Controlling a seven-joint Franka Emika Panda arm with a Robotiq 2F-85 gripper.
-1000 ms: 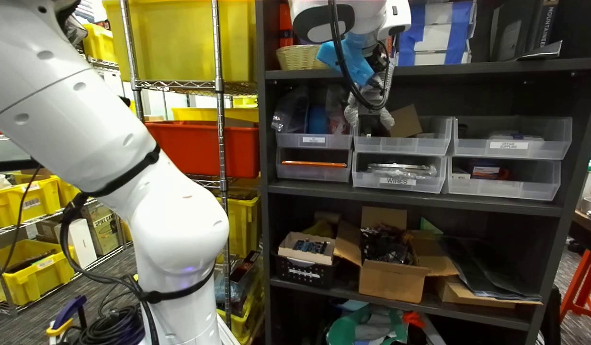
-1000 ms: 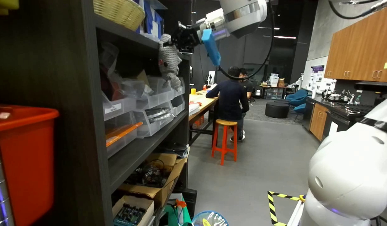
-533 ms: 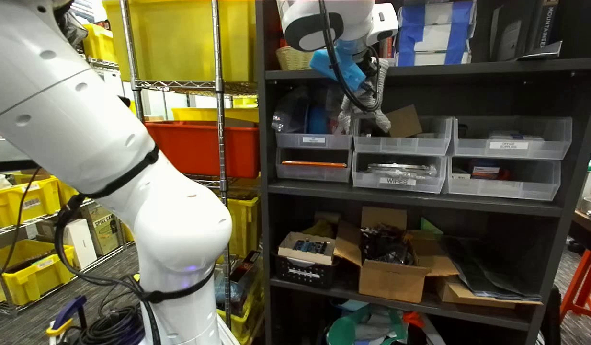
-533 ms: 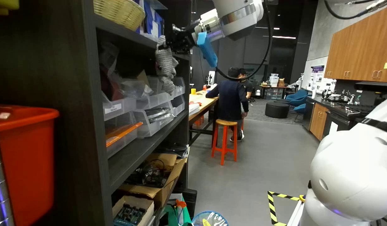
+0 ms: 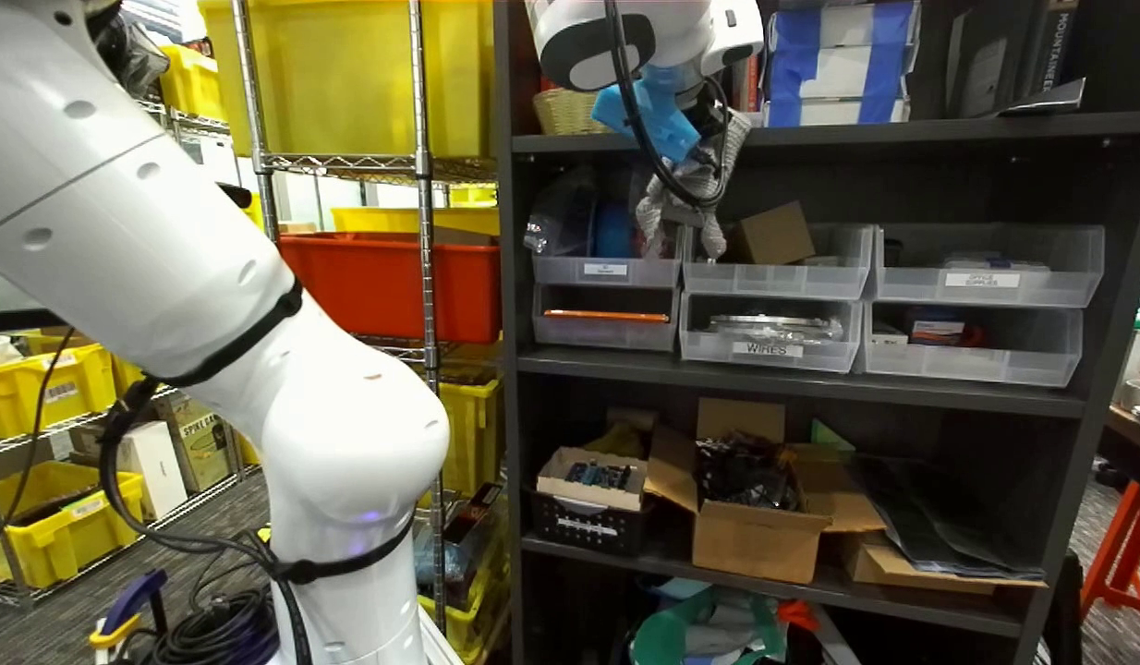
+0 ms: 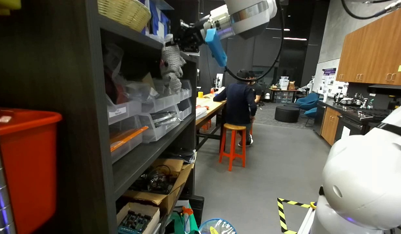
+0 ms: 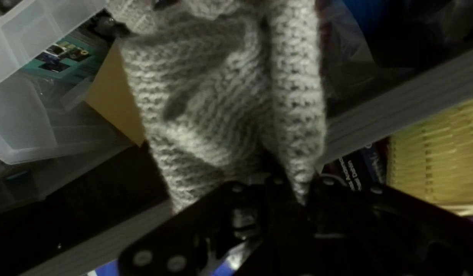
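Toy (image 6: 173, 60) and jaws shifted sideways, toward the basket (image 5: 565, 113) | jaws pinching toy near its top | toy hangs below jaws, carried along, not released | bins (image 5: 773, 279) below jaws, contact with toy unclear

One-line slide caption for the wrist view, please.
Black fingers pinch a gray knitted toy, with a wicker basket at frame right and a clear bin at left.
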